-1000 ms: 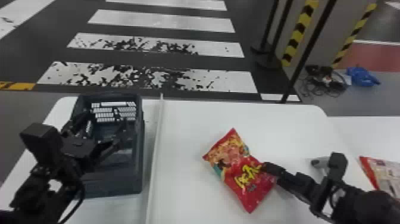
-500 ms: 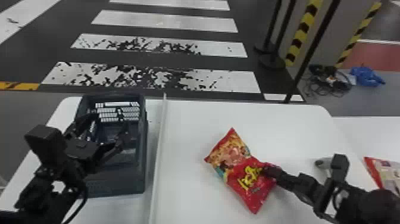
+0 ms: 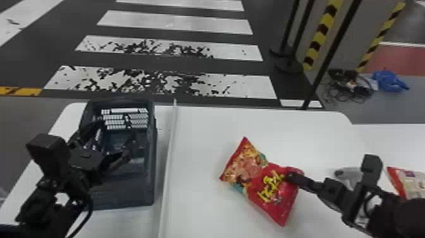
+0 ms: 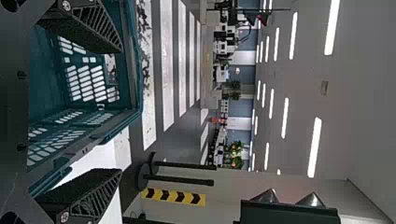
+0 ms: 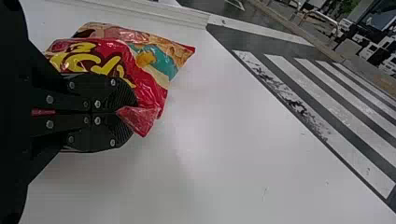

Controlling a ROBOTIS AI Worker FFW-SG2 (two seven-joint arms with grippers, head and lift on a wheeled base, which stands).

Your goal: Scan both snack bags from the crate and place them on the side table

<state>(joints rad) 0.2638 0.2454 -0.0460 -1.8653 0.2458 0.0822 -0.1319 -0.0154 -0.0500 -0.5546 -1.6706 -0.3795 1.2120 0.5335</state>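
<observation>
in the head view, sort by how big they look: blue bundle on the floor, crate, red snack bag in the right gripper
1. Crate
2. Red snack bag, pinched by the right gripper
3. Blue bundle, clearly smallest

A white worktop (image 3: 202,152) spreads beneath the left gripper (image 3: 117,128) and the right gripper (image 3: 289,177), with a raised white ridge (image 3: 169,158) running between them. Beyond both grippers lies dark floor (image 3: 174,64) painted with white crosswalk stripes (image 3: 177,23), the nearest badly scuffed. Past the right gripper are black posts (image 3: 335,47), yellow-and-black hazard bands (image 3: 322,30) and tangled cables (image 3: 351,84). High above the left gripper, lit strip lights (image 4: 315,147) line a grey ceiling (image 4: 303,79).
</observation>
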